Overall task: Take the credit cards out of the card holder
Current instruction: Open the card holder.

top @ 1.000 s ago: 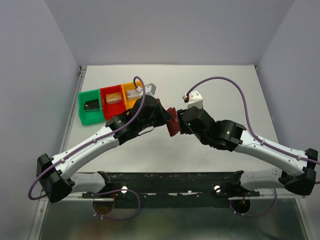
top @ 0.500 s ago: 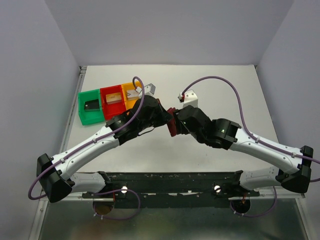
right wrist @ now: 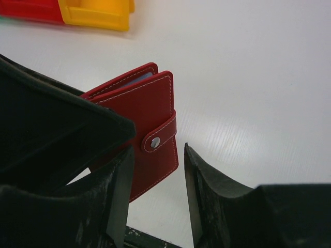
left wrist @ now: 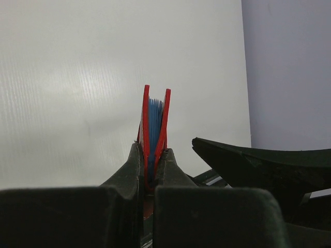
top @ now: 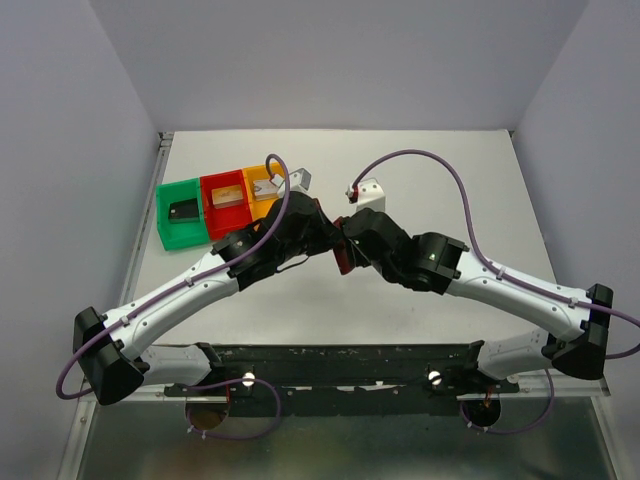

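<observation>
Tabletop (top: 420,170) — card holder (left wrist: 154,121) in left claw (left wrist: 151,151)

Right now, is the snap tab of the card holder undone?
No, the snap tab lies across the card holder's edge, its stud pressed onto the cover.

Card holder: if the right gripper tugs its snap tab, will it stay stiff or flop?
Probably stiff: pinched by the left gripper, the card holder juts out straight without sagging. It gapes slightly at the edge, so it may spring open once the snap tab releases.
</observation>
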Motion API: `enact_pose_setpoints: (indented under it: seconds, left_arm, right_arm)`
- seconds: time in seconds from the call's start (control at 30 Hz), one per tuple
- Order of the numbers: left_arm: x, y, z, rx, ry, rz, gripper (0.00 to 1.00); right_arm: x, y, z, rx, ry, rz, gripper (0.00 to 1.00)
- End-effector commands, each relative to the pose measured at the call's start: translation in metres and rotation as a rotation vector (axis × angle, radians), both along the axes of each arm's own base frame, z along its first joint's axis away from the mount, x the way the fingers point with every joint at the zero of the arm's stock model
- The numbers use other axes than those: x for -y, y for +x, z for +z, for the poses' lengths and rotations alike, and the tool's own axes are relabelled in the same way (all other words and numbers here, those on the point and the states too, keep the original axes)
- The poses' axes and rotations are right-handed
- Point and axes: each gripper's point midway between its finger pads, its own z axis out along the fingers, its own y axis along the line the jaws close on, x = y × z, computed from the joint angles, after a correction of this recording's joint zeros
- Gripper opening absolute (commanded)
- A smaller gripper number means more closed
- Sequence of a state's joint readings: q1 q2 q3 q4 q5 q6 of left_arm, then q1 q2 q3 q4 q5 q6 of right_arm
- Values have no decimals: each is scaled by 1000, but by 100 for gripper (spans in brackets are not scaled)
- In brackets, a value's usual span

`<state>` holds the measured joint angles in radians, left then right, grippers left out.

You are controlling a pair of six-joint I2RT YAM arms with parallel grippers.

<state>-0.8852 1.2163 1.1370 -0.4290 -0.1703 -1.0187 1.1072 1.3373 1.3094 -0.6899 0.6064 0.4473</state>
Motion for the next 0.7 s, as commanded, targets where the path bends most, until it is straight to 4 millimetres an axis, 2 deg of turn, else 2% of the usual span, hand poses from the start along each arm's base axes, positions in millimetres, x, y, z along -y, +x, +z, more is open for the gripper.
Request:
enact_pose_setpoints:
  seconds: [0.0, 0.47, 0.67]
  left_arm:
    - [9, -3, 23, 36, -51, -20, 0]
    - [9, -7, 27, 52, -63, -32, 0]
    - [9, -7, 27, 57, -64, -28, 0]
  right_arm:
    - [-3, 3, 3, 10, -19, -22, 49]
    - [-4, 4, -14, -18, -66, -19, 35]
    - [-2, 2, -20, -29, -88, -19, 23]
